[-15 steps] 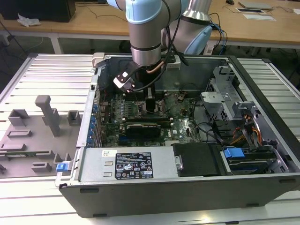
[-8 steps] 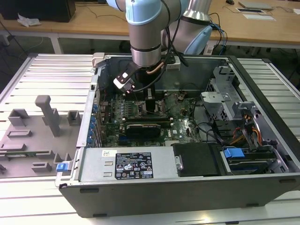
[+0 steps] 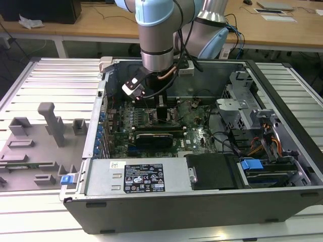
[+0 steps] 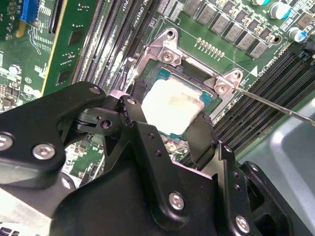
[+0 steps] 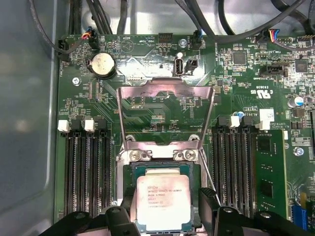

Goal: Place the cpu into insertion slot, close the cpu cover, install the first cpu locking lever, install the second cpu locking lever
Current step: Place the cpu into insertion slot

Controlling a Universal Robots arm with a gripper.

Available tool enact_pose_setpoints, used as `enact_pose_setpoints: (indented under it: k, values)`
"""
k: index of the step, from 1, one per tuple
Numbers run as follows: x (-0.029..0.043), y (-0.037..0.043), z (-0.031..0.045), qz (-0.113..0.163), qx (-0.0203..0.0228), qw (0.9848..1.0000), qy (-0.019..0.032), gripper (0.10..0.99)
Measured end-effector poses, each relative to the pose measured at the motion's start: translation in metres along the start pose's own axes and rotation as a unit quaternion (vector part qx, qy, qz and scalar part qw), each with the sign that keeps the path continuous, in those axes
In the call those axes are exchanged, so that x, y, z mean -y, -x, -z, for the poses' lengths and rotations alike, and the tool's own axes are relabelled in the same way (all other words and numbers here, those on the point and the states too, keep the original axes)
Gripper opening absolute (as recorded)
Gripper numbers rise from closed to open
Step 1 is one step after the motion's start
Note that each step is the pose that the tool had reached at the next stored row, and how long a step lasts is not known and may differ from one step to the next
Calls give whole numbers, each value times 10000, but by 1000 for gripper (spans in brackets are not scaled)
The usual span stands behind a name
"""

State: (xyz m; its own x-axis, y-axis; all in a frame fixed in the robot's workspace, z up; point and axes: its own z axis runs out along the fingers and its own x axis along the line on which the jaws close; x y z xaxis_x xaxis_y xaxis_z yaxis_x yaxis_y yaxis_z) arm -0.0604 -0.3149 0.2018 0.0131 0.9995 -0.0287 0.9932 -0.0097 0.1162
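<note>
The cpu [image 5: 162, 201] [image 4: 172, 105], a pale square chip, lies in or just over the insertion slot [image 5: 129, 172] [image 4: 165, 74] on the green board. My black gripper [image 5: 165, 216] [image 4: 170, 123] [image 3: 161, 111] is open around it, with one finger [image 5: 209, 204] beside each of two opposite edges. I cannot tell whether the chip is fully seated. The cpu cover [image 5: 167, 91], a silver frame with a wide window, stands swung open beyond the slot. A thin locking lever [image 4: 275, 105] [image 5: 209, 172] juts out beside the slot.
Long black memory slots [image 5: 88, 167] [image 5: 236, 167] flank the socket on both sides. A coin battery [image 5: 102, 64] and cables [image 5: 206, 24] lie beyond the open cover. The arm reaches down into an open computer case [image 3: 202, 201] on a ribbed metal table [image 3: 45, 80].
</note>
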Motion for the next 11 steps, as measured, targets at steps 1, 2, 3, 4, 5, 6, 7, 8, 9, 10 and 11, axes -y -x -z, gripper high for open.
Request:
enact_pose_setpoints:
  k: [1,2,3,4,5,6,7,8,9,10,11]
  values:
    - [0,0,5,0,0,10000,-1,616]
    - [-2,1,17,0,-1,10000,-1,616]
    - [-4,1,33,0,-1,10000,-1,616]
    - [-5,1,39,0,-1,10000,-1,616]
    - [-5,1,43,0,-1,10000,-1,616]
    - [-5,1,43,0,-2,10000,0,616]
    - [-5,1,43,0,-2,10000,0,616]
    - [-5,1,44,0,-1,10000,0,616]
    - [-5,2,45,0,-1,10000,-1,616]
    - [-5,1,44,0,-1,10000,0,616]
    - [-5,1,44,0,-1,10000,0,616]
